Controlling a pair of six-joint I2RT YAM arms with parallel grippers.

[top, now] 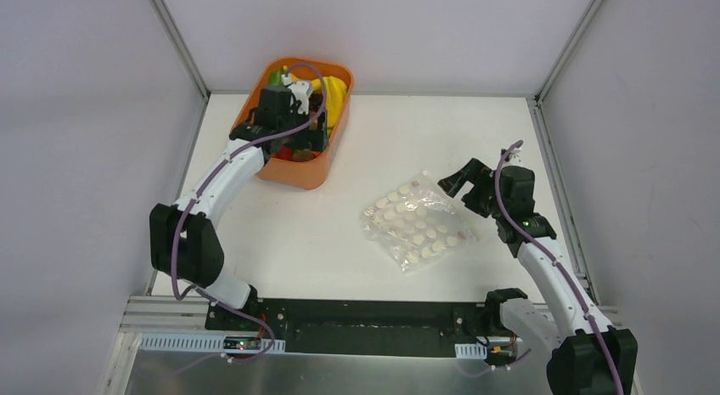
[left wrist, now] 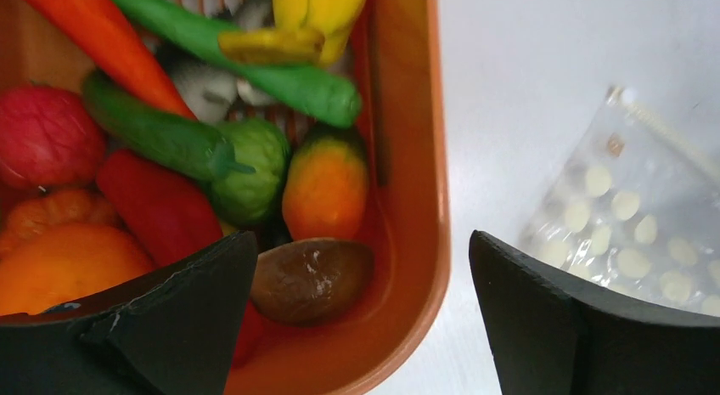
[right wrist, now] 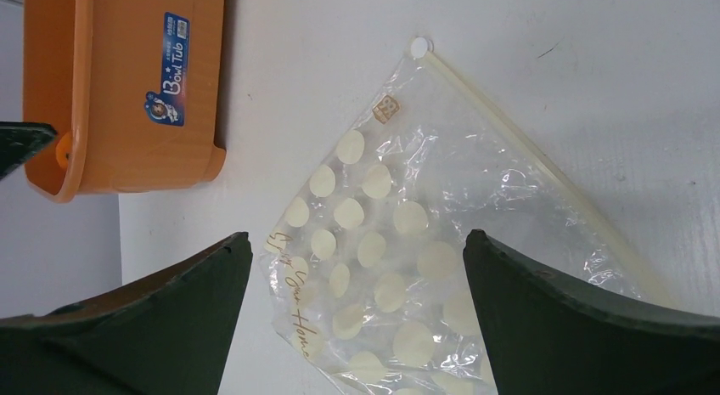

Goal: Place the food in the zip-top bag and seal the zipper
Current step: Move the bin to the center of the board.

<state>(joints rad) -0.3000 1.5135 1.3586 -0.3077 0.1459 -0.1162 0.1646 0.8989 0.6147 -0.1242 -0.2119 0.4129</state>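
both agape, left gripper (left wrist: 361,268) over food (left wrist: 327,187), right (right wrist: 357,242) seemingly over bag (right wrist: 399,170)

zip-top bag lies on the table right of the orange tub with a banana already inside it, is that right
Not quite. The zip-top bag is empty: the right wrist view shows only its printed dots through the clear plastic, no banana. The banana is in the orange tub. The bag does lie on the table, right of the tub.
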